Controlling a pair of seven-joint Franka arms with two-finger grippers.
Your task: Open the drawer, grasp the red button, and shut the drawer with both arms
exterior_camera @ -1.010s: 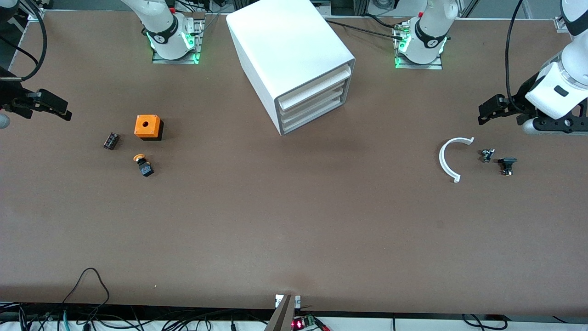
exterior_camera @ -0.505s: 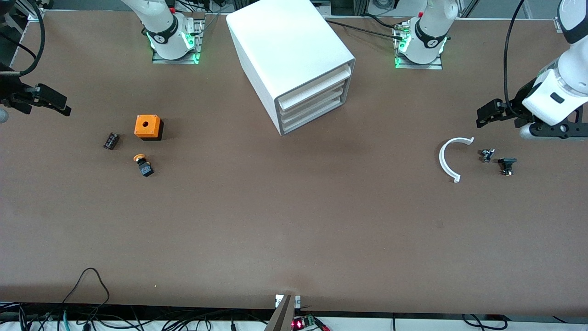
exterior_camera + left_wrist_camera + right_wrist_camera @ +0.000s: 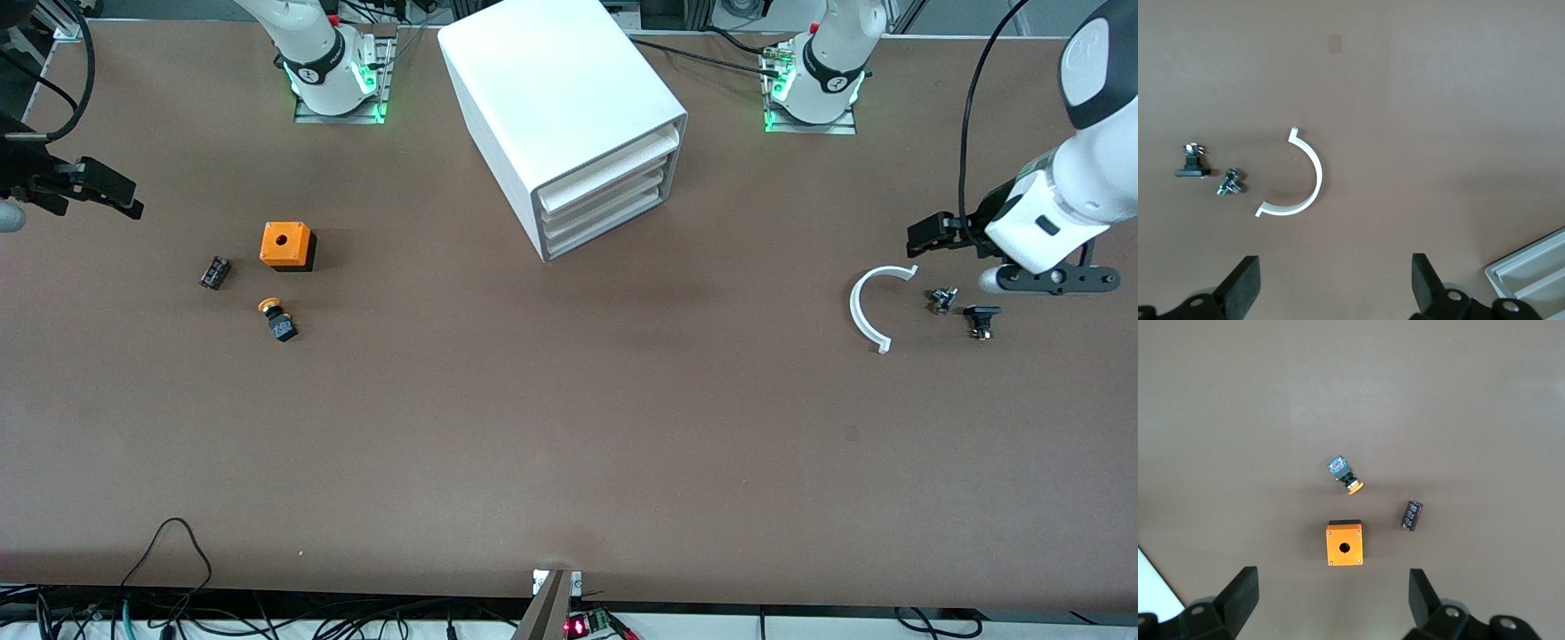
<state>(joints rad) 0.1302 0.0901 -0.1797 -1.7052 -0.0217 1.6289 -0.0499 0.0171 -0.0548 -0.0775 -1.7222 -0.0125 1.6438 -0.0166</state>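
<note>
The white cabinet (image 3: 551, 80) stands near the robots' bases with all three drawers shut. Its lower two drawers (image 3: 606, 216) show their white fronts, and a corner of them shows in the left wrist view (image 3: 1531, 273). The red-capped button is hidden. My left gripper (image 3: 925, 233) is open and empty, up over the table beside a white curved piece (image 3: 867, 307); in its own view (image 3: 1336, 280) the fingers stand wide apart. My right gripper (image 3: 111, 191) is open and empty over the table's right-arm end, also in its own view (image 3: 1333, 593).
Toward the right arm's end lie an orange box with a hole (image 3: 286, 245), an orange-capped button (image 3: 277, 318) and a dark cylinder (image 3: 214, 272). Beside the curved piece lie two small bolts (image 3: 942, 299) (image 3: 981, 318). Cables hang at the table's front edge.
My left gripper has moved down a little. My right gripper has shifted slightly toward the robots' side. The cabinet and loose parts have not moved.
</note>
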